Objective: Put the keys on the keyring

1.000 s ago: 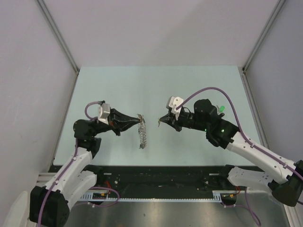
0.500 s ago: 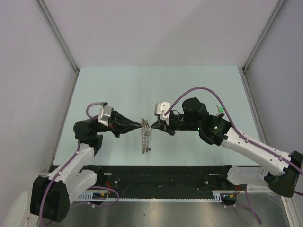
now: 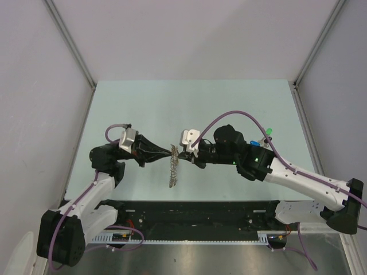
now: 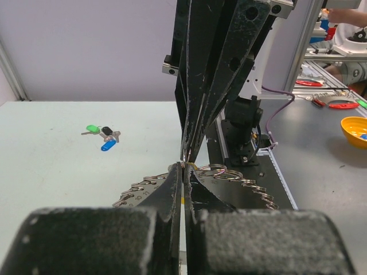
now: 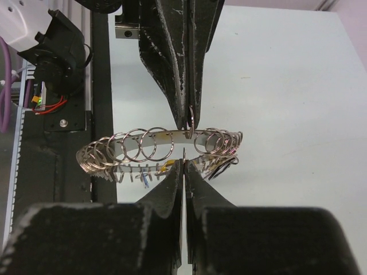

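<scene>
mid frame, the left pincer [image 3: 171, 151] is clamped on the top of the hanging keyring [image 3: 172, 172]. the right pincer [image 3: 182, 153], pressed closed, meets it tip to tip; anything pinched there is too small to tell. loose keys [image 4: 102, 134] lie on the counter [image 3: 229, 103] toward its right edge, partly hidden by the right arm.

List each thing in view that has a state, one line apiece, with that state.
left end effector, shut on the keyring's upper edge.
right end effector, shut, its tips close to the left one's at the keyring.
keyring, hanging from the left end effector, edge-on to the top camera.
keys, lying in a cluster on the table, apart from the keyring.
</scene>
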{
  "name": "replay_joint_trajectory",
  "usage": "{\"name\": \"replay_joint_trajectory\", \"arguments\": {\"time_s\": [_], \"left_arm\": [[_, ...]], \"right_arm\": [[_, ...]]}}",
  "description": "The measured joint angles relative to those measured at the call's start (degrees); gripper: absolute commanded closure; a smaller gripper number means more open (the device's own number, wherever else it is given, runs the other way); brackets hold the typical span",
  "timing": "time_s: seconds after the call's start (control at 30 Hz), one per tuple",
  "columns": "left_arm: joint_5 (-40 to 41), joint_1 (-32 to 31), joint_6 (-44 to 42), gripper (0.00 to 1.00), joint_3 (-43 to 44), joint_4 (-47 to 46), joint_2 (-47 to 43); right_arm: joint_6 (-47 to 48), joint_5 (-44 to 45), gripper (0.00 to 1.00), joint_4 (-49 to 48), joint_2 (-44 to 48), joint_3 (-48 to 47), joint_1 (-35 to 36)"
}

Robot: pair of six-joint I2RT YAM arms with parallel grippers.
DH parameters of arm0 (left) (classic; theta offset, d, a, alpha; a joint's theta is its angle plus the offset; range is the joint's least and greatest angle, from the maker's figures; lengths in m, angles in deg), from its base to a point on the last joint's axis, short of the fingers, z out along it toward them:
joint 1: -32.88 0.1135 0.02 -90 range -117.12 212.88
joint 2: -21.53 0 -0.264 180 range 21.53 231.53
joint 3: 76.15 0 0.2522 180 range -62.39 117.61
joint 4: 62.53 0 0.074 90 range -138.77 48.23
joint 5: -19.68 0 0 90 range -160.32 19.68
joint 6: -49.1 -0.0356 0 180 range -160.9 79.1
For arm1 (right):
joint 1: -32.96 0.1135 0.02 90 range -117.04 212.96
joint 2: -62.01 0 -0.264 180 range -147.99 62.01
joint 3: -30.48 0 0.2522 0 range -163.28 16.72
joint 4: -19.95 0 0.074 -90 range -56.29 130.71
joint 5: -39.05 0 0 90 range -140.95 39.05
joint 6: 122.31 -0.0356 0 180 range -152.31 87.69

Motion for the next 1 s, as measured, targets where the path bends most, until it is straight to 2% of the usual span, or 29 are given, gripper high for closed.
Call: {"name": "replay_joint_trajectory", "arguments": {"time_s": [0.27,1.0], "left_arm": [[-1.0,0.0,0.0,1.00,0.0,0.0,0.0],[-1.3,0.0,-0.1,0.99,0.0,0.1,0.0]], "right_arm": [[-0.2,2.5,1.00,-0.3,0.0,0.0,0.3],[-3.0,1.6,1.00,-1.9,0.0,0.0,0.4]]}}
